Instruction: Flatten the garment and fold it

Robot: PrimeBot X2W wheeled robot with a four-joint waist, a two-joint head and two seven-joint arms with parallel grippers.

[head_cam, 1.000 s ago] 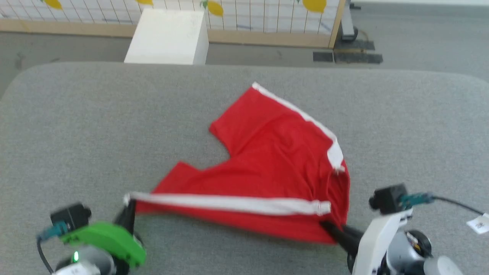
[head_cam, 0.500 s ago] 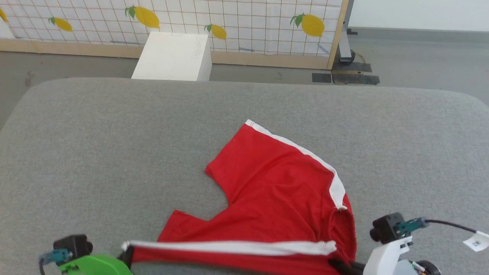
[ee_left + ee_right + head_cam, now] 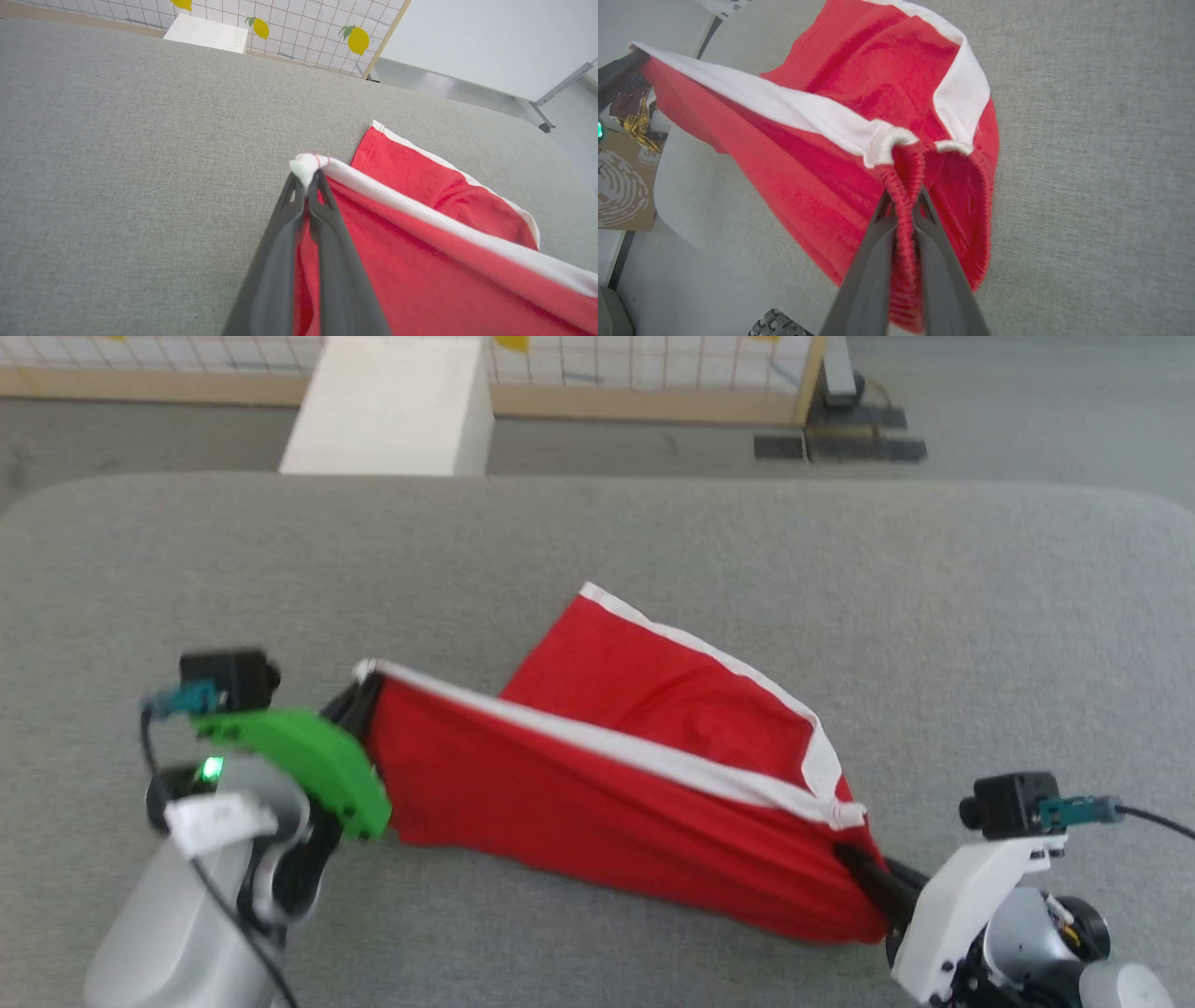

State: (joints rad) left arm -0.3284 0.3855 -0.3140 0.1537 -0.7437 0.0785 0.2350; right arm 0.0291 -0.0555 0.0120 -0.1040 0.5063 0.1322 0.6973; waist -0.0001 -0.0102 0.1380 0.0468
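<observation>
Left end effector (image 3: 362, 686) pinching garment (image 3: 607, 803) corner, right end effector (image 3: 848, 854) clamping opposite end

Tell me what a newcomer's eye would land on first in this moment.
The bright red garment with white trim catches the eye first, stretched between the two grippers over the middle of the grey padded surface. The left gripper is shut on a white-trimmed corner at its left end, and the right gripper pinches the gathered red edge at its lower right. A white box stands on the floor beyond.
</observation>
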